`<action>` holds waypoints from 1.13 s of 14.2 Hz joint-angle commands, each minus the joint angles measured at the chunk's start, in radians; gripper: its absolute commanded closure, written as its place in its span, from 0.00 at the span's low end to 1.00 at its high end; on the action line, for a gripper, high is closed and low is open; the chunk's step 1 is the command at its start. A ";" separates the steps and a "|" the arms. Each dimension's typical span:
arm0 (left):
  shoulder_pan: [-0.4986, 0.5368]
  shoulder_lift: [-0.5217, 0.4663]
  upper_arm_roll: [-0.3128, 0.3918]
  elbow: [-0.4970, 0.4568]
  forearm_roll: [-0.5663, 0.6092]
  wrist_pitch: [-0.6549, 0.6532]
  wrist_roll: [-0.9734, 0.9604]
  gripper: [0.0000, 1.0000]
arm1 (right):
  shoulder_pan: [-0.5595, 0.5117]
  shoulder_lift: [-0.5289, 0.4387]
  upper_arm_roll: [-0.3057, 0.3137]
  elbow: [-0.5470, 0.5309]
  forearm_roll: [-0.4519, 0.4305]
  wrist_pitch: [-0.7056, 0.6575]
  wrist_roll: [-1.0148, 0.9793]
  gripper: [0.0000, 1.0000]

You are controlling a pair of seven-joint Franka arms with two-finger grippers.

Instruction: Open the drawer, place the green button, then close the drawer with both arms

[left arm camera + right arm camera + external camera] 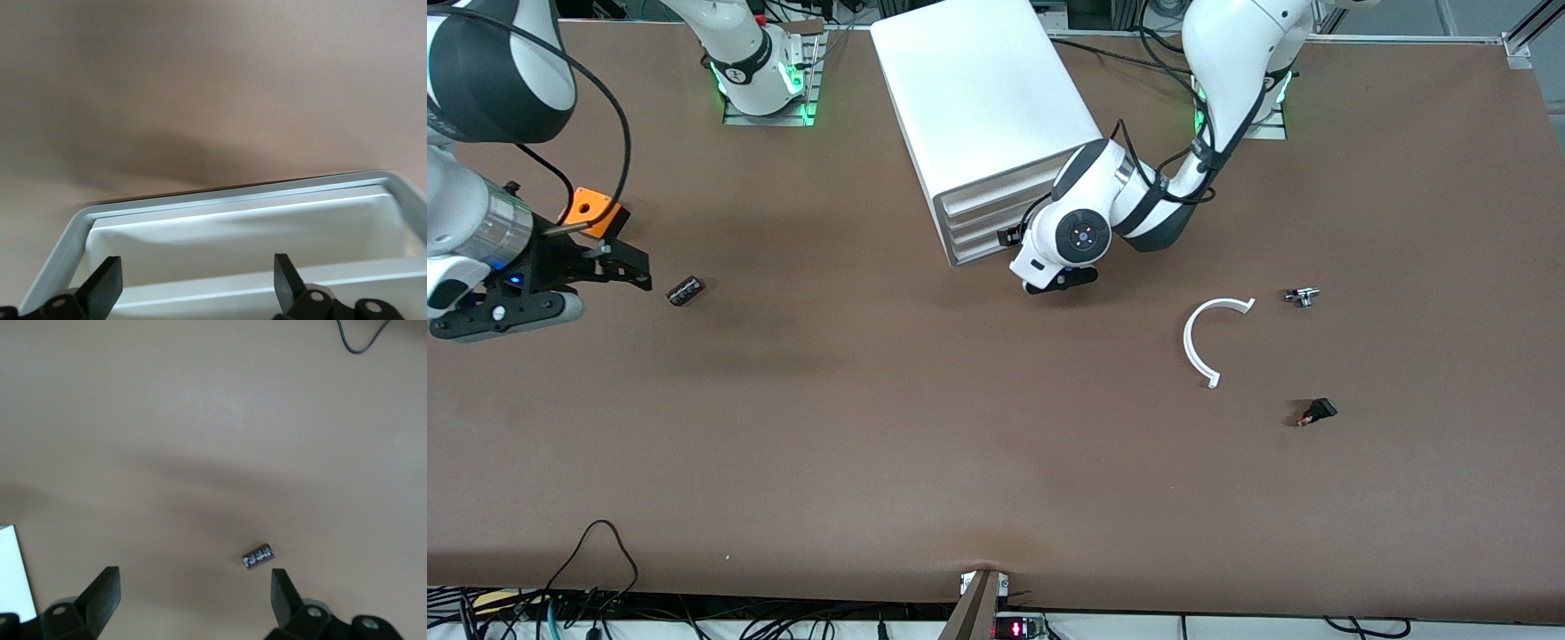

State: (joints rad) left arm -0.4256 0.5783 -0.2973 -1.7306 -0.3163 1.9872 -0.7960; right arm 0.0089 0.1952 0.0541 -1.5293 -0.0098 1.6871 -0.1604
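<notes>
Not much is done yet by the look of it. The left pincer (1060, 281) sits right at the front of the cabinet (983, 98), which stands mid-bench by the edge where the arm bases are. Its fingers are spread wide and empty, lined up on a lower drawer (978, 238), and all three drawers still look closed from the front. The right pincer (633, 268) hangs over the bench (925, 462) near the right arm's end, also wide open with nothing in it. The button (686, 291) is probably the little dark cylinder lying on its side just beside it, though no green cap is visible. So the opening, pickup, drop-in and closing are all still to do.
</notes>
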 commanded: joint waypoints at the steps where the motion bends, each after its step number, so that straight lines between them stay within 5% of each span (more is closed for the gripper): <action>1: 0.072 -0.020 0.004 0.107 -0.003 -0.129 0.006 0.00 | -0.041 -0.079 0.035 -0.086 -0.009 0.026 -0.045 0.00; 6: 0.215 -0.021 0.009 0.253 0.005 -0.242 0.015 0.00 | -0.050 -0.068 0.003 0.008 -0.022 -0.075 -0.137 0.00; 11: 0.238 -0.034 0.006 0.413 0.258 -0.350 0.021 0.00 | -0.052 -0.077 -0.074 0.038 -0.010 -0.222 -0.191 0.00; 16: 0.303 -0.110 0.010 0.433 0.278 -0.442 0.268 0.00 | -0.052 -0.088 -0.071 0.025 -0.009 -0.221 -0.177 0.00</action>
State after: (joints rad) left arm -0.1560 0.5031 -0.2851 -1.2962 -0.0609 1.5882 -0.6240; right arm -0.0373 0.1256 -0.0252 -1.5026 -0.0159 1.4880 -0.3361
